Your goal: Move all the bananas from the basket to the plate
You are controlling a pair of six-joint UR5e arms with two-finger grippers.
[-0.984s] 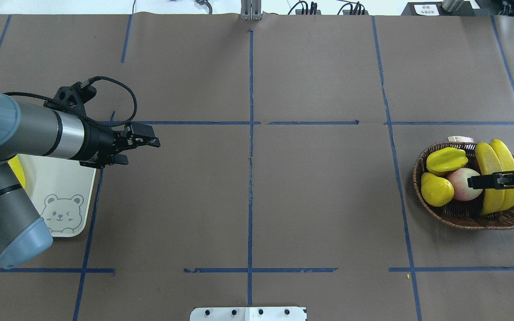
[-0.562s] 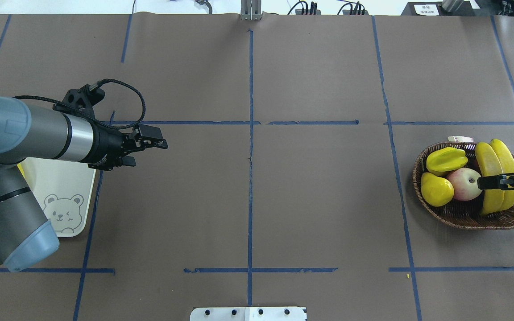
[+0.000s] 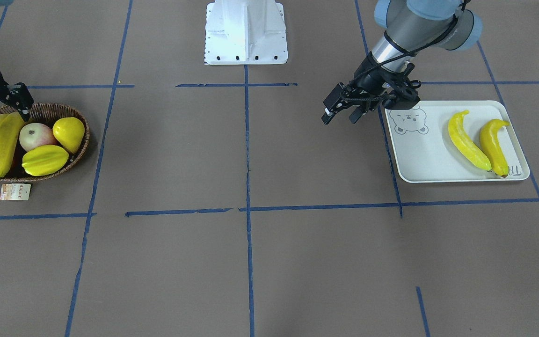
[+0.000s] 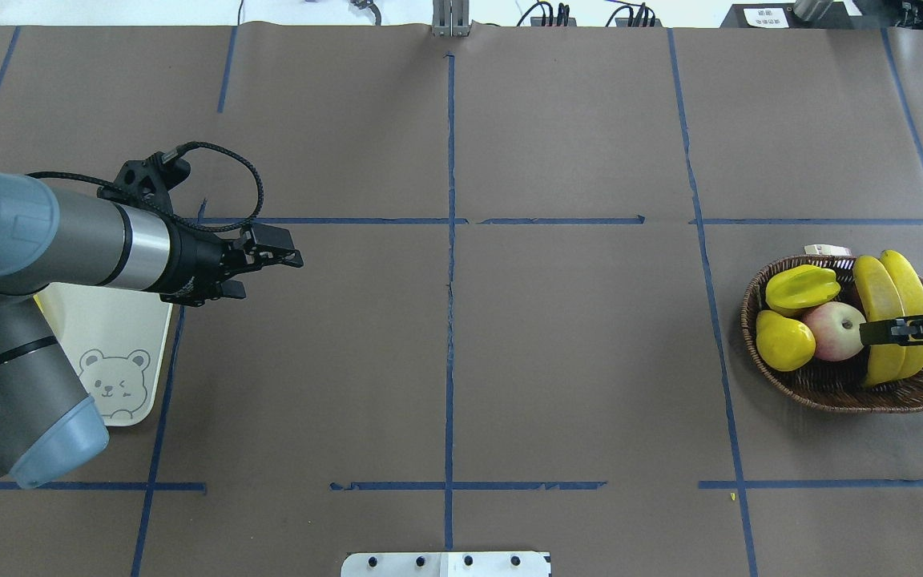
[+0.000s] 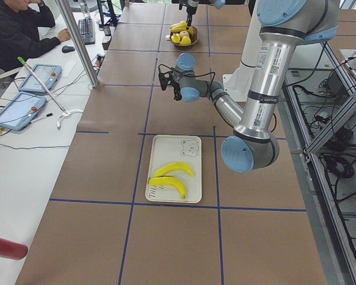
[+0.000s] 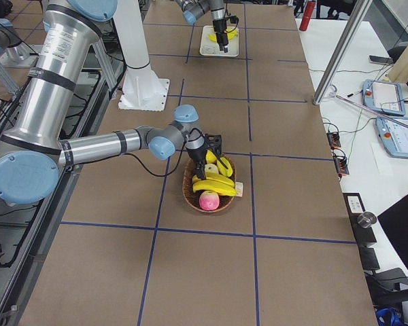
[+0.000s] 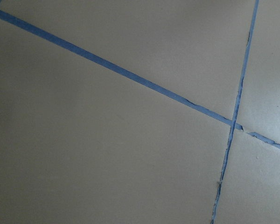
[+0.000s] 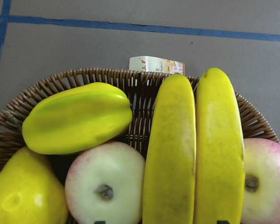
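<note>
1. By my reckoning the job is half done. Two bananas point(image 3: 468, 140) lie side by side on the plate point(image 3: 419, 171), at the end away from the bear drawing.
2. The remaining pair point(image 3: 6, 140) lies in the basket point(image 3: 63, 112), pressed flank to flank across its width. Both have yet to cross the table point(image 3: 321, 262).
3. The right gripper point(image 3: 6, 111) hangs over that pair with its fingers spread. Only the tips show in its wrist view, so I cannot tell whether they touch the fruit yet.
4. The left gripper point(image 3: 339, 119) is just beside the plate's bear end, above bare table. Its fingers are apart and hold nothing.
5. The bananas are long, gently curved and smooth-skinned, with dark tips. They look waxy, so they may slide in a light pinch.
6. The basket is shallow, oval, dark woven wicker — ribbed and open-textured — with a paper tag point(image 3: 15, 192) lying outside its rim.
7. A ridged starfruit point(image 3: 45, 160), a plump pear point(image 3: 69, 133) and pink-blushed apples point(image 3: 33, 135) share the basket and are packed against the pair.
8. The plate is flat, white and rectangular with rounded corners and a low lip. The table is covered in matte brown paper crossed with blue tape.
</note>
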